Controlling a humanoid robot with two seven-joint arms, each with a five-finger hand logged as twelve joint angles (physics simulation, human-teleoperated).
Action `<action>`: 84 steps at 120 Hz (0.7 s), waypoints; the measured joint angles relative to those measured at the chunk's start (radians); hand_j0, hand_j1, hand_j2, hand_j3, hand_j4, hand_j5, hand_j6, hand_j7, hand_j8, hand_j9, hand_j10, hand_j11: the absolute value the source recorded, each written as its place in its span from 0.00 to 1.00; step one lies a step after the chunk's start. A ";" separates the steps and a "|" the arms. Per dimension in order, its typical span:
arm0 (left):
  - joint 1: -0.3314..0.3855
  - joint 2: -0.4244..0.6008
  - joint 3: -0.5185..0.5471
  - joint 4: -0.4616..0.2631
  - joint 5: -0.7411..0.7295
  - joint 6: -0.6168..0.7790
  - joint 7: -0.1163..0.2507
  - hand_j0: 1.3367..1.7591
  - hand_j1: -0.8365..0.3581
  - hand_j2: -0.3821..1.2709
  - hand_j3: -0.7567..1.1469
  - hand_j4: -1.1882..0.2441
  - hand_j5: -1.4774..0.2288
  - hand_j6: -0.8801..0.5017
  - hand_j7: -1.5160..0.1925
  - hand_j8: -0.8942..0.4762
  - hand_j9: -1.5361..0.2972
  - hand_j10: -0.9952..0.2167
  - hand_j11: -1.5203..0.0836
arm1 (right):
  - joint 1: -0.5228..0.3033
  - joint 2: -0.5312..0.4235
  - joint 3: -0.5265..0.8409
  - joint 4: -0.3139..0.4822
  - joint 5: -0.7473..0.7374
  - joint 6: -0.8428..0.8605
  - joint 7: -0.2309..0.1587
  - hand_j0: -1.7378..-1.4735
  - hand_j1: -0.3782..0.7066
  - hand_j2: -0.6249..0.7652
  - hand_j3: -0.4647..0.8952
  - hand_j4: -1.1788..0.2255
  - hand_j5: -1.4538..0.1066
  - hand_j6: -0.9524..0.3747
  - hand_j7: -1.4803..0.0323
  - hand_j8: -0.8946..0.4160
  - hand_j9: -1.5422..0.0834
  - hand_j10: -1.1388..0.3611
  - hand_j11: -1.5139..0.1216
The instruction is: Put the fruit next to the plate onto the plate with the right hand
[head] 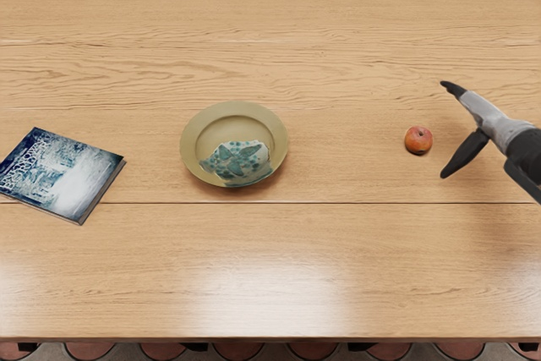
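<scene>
The small round red-orange fruit (pixel 418 139) is sitting well right of the olive-yellow plate (pixel 199 124), showing no long axis; farther right, my right hand (pixel 494 127) is hovering wide open, empty.

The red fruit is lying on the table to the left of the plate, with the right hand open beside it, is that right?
Not quite: the head view shows the fruit lying to the right of the plate, not the left. It is on the table, with the right hand open beside it.
</scene>
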 joint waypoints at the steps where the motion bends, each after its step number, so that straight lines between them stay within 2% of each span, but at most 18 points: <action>1: 0.000 0.000 0.000 0.000 0.000 0.000 0.000 0.76 0.97 0.23 0.40 0.82 0.85 0.62 0.87 0.64 0.82 0.81 0.93 | -0.001 0.000 0.000 0.000 0.001 0.001 0.004 0.30 0.03 0.45 0.34 0.84 0.93 0.71 0.98 0.68 0.95 0.76 0.93; 22: 0.000 0.000 0.001 -0.001 0.000 0.000 0.000 0.76 0.97 0.23 0.40 0.82 0.85 0.62 0.87 0.64 0.82 0.81 0.93 | -0.011 -0.016 0.009 0.000 0.022 0.031 0.074 0.30 0.03 0.45 0.34 0.84 0.93 0.71 0.98 0.68 0.95 0.76 0.93; 35: 0.000 0.000 0.000 -0.002 0.000 0.000 0.000 0.76 0.97 0.23 0.40 0.82 0.85 0.62 0.87 0.64 0.82 0.81 0.93 | -0.015 -0.017 0.012 0.000 0.037 0.034 0.099 0.30 0.03 0.45 0.34 0.84 0.93 0.71 0.98 0.68 0.95 0.76 0.93; 84: 0.001 0.000 0.000 -0.004 0.001 0.000 0.000 0.76 0.97 0.23 0.40 0.82 0.85 0.62 0.87 0.64 0.82 0.81 0.93 | -0.014 -0.014 0.015 -0.009 0.071 0.067 0.107 0.30 0.03 0.45 0.34 0.84 0.93 0.71 0.98 0.68 0.95 0.76 0.93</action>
